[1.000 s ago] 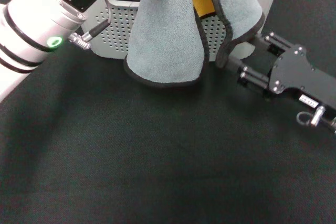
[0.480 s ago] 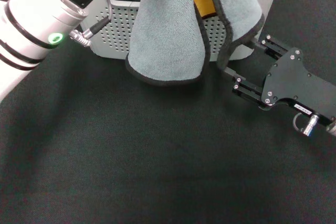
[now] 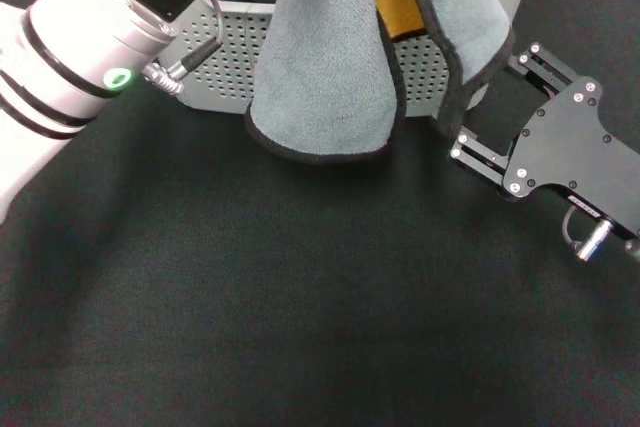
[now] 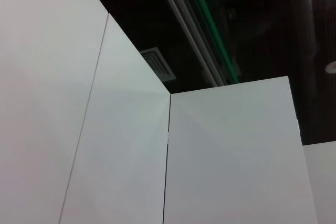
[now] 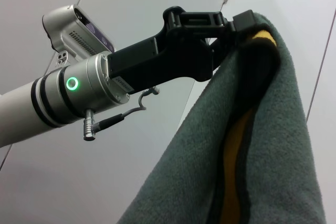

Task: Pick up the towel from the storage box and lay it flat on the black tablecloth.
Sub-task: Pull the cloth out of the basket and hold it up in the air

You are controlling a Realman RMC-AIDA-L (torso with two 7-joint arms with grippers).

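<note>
The towel [image 3: 325, 67] hangs folded in front of the storage box [image 3: 225, 57], grey side out, with an orange strip and black edging showing. Its lower hem hangs well above the black tablecloth [image 3: 300, 297]. My left gripper [image 5: 233, 24] is shut on the towel's top [image 5: 273, 129], as the right wrist view shows; in the head view its fingers are above the picture's top edge. My right gripper [image 3: 487, 104] is open well above the cloth, beside the towel's lower right edge, its jaws pointing at that edge.
The box stands at the far edge of the cloth, with dark fabric inside it. The left arm's white forearm [image 3: 70, 57] reaches in from the left. The left wrist view shows only white wall panels [image 4: 105, 156] and a dark ceiling.
The towel and my left arm have moved slightly right. My right gripper has moved up and slightly right along the towel's right edge, still open.
</note>
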